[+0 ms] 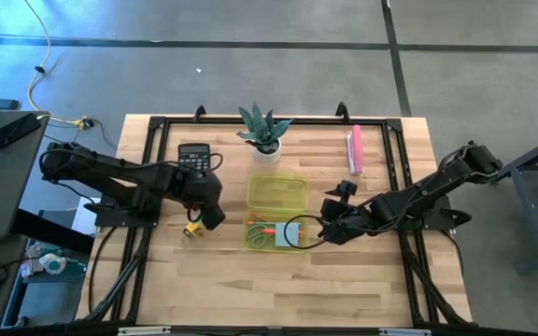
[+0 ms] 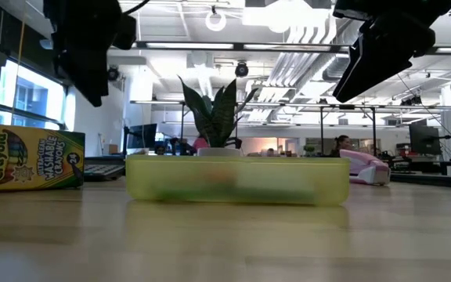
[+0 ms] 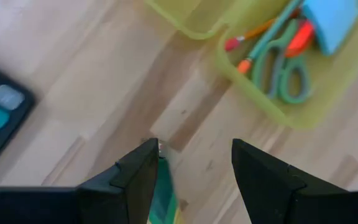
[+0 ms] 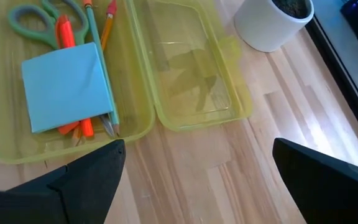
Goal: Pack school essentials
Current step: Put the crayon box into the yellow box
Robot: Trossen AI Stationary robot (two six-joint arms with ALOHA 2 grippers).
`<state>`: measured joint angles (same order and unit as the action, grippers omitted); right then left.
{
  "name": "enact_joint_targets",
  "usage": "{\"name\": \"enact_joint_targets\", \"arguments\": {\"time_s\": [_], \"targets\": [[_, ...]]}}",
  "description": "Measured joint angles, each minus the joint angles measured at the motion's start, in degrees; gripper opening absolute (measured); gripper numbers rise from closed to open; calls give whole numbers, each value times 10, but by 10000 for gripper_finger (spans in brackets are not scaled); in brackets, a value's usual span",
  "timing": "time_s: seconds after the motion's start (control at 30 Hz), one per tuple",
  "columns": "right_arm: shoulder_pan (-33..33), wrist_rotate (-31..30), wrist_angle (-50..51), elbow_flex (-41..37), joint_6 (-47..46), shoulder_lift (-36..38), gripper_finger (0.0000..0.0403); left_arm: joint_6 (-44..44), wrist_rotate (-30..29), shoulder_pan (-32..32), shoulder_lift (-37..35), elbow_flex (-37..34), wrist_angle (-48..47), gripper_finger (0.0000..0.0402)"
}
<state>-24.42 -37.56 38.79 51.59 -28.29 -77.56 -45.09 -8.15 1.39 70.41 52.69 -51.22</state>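
Right wrist view shows notepad (image 4: 67, 84), scissors (image 4: 33, 22) and pens (image 4: 70, 37) boxed ahead of my wide, empty right gripper (image 4: 197, 180); crayon box (image 3: 163, 202) sits under my spread left gripper (image 3: 194, 171), unpacked.

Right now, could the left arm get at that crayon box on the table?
Probably yes. The left gripper hangs just above the crayon box with its jaws open, and the box's edge shows right between them in the left wrist view. Nothing lies over the box; the calculator and yellow tray sit apart.

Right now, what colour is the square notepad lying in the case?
Light blue. The notepad lies over the pens, clearest in the right wrist view.
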Motion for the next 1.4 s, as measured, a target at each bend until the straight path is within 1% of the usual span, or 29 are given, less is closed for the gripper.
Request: {"name": "enact_joint_targets", "arguments": {"time_s": [0.13,0.27,0.57,0.87,1.2,1.4], "targets": [[0,1,0,0,-2,0,399,-30,-35,14,0,0,-17,191],[0,1,0,0,-2,0,399,-62,-41,30,1,0,-33,190],[0,13,-2,0,-2,0,399,-141,-49,66,46,0,-56,190],[0,14,-3,0,-2,0,399,-163,-68,66,97,0,-58,190],[0,14,-3,0,-2,0,399,-197,-65,69,126,0,-85,190],[0,14,-2,0,-2,0,399,-203,-28,78,148,0,-91,190]]}}
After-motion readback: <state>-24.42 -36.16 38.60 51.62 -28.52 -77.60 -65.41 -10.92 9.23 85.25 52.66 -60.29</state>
